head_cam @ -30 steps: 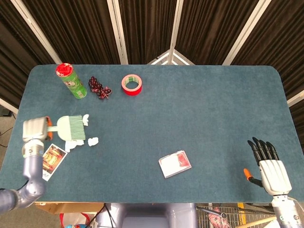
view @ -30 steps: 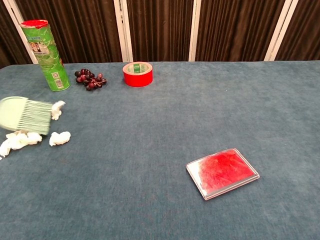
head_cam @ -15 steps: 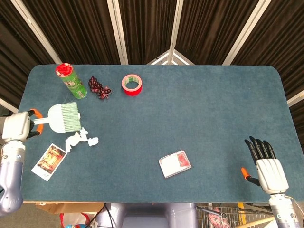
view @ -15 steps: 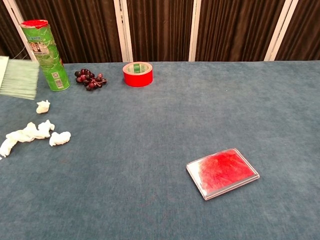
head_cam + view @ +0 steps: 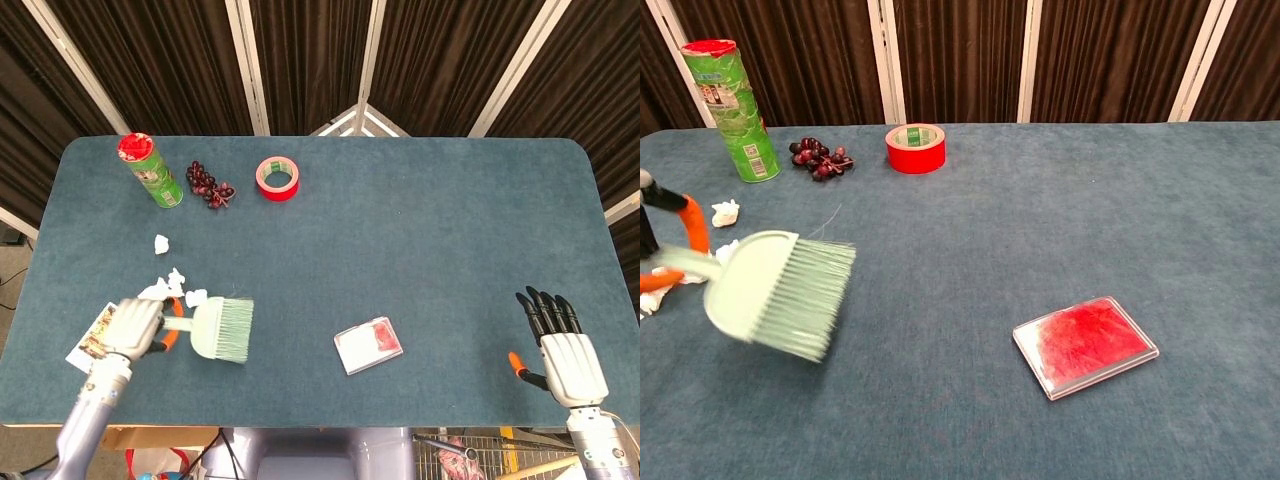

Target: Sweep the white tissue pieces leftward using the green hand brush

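Observation:
My left hand (image 5: pixel 132 326) grips the handle of the green hand brush (image 5: pixel 221 330) at the table's front left; in the chest view the green hand brush (image 5: pixel 775 292) fills the left side, bristles pointing right. White tissue pieces (image 5: pixel 178 287) lie bunched just behind the hand, and one tissue piece (image 5: pixel 161 243) sits apart farther back, also seen as a tissue piece (image 5: pixel 726 212) in the chest view. My right hand (image 5: pixel 567 352) hovers open near the front right edge, far from all of this.
A green canister (image 5: pixel 152 171), dark grapes (image 5: pixel 209 185) and a red tape roll (image 5: pixel 277 178) stand at the back left. A clear box with red filling (image 5: pixel 369 344) lies front centre. A picture card (image 5: pixel 95 335) lies partly under my left hand.
My left hand swung the brush from the far left edge to the front, right of the tissue pile. One tissue piece now lies apart behind the pile. The right hand stayed still.

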